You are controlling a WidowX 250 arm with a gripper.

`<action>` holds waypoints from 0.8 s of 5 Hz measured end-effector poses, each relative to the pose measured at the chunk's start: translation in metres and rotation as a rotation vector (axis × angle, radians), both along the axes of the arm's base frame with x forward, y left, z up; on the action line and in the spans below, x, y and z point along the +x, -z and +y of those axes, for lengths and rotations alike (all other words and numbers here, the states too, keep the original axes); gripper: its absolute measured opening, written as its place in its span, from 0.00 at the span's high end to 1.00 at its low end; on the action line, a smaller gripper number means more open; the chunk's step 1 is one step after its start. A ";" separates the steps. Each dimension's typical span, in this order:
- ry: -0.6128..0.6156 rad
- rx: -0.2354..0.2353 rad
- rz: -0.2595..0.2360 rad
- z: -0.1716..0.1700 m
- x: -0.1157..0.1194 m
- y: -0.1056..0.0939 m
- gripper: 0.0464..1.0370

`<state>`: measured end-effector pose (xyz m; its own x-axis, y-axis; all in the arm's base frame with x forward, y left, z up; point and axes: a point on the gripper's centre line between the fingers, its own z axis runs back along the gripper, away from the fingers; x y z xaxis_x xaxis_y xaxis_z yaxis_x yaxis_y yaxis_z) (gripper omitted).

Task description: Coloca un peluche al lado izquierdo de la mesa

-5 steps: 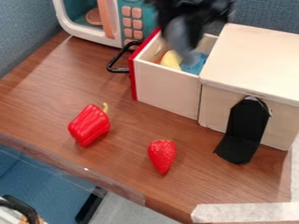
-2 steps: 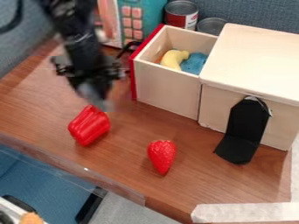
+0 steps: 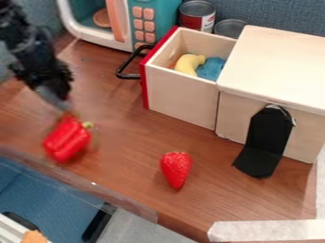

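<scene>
Claw at the red pepper, left side of the bench

The black claw [image 3: 58, 102] hangs at a slant from the upper left of the frame, its tip at the upper end of the red toy pepper [image 3: 66, 141]. Both are blurred, so whether the claw is open, closed or gripping the pepper cannot be told. The pepper is in the left part of the frame, near the front edge of the wooden bench [image 3: 133, 147], its green stem [image 3: 88, 125] toward the right.

A red strawberry [image 3: 176, 168] lies at lower centre, its narrow end toward the bottom of the frame. Above it is an open, pale wooden drawer [image 3: 181, 97] with a red front and a black handle [image 3: 130, 76]; inside lie a curved yellow piece [image 3: 188, 65] and a blue one [image 3: 212, 69], side by side. The drawer joins a wooden box [image 3: 279, 61] at the right, with a black bracket [image 3: 266, 142] standing against its front side.

At upper left is a teal and white toy microwave [image 3: 164, 21] with pink buttons and a pink handle. Two cans [image 3: 196, 16] stand behind the drawer, just right of the microwave. White tape [image 3: 273, 230] runs along the bench's lower right corner.
</scene>
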<state>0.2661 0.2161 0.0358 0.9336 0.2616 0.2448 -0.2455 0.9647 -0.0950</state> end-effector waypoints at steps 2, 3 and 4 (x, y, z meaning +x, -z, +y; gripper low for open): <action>0.011 -0.005 0.086 0.049 -0.005 0.011 0.44; -0.007 0.018 0.109 0.051 -0.007 0.009 0.14; 0.013 0.068 0.104 0.046 -0.001 -0.012 0.03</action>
<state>0.2649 0.2619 0.0482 0.9581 0.2355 0.1631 -0.2380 0.9713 -0.0043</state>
